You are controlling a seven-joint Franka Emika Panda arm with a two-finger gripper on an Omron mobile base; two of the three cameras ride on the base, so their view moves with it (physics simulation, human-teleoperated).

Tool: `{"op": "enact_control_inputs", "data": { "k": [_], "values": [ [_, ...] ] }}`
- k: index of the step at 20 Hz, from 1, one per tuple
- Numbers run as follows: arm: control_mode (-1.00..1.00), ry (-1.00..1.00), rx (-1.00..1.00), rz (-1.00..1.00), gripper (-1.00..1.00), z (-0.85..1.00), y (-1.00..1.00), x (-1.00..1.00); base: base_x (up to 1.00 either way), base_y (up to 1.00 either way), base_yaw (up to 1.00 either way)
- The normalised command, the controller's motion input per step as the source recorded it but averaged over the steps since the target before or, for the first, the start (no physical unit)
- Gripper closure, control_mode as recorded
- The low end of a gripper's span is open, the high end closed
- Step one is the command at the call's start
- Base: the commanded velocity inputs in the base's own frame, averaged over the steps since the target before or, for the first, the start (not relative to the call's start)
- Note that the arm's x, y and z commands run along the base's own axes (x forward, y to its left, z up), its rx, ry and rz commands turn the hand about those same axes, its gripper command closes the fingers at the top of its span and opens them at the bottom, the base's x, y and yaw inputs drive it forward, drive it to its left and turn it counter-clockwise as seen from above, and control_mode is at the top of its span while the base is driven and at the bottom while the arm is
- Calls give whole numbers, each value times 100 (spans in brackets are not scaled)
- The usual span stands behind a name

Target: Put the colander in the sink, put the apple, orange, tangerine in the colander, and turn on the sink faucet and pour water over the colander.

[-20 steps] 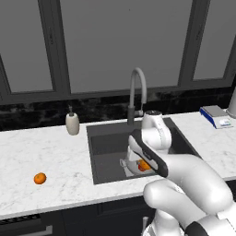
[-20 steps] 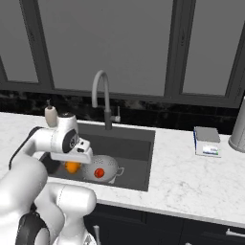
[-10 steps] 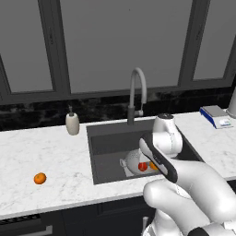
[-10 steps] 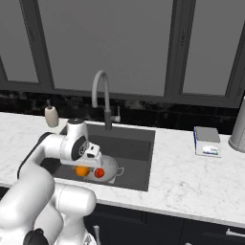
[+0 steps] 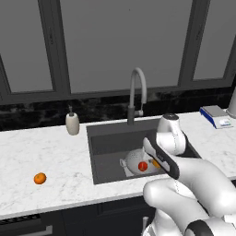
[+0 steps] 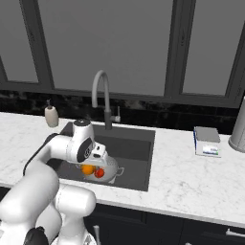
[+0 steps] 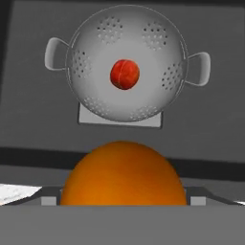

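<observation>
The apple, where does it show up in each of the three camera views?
Left base view: apple inside the colander, centre-right.
Right base view: apple in the colander, left of centre.
Hand view: apple at the bowl's middle, upper centre.
Shared landmark: the colander.

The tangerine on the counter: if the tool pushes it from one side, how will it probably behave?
The tangerine looks round and smooth, so it would likely roll instead of sliding. It lies alone on the flat marble counter with nothing beside it to stop it. It probably feels light and firm.
</observation>
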Motion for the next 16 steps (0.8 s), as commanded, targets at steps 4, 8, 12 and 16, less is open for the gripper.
{"op": "enact_control_inputs", "data": {
  "k": [4,8,12,16],
  "values": [
    [-100,-3,0,1,100,-17,0,53,0,0,0],
    [-100,-2,0,0,100,-25,1,56,0,0,0],
    [-100,-2,0,0,100,-38,5,44,0,0,0],
    [-100,-1,0,0,100,-41,2,36,0,0,0]
  ]
}}
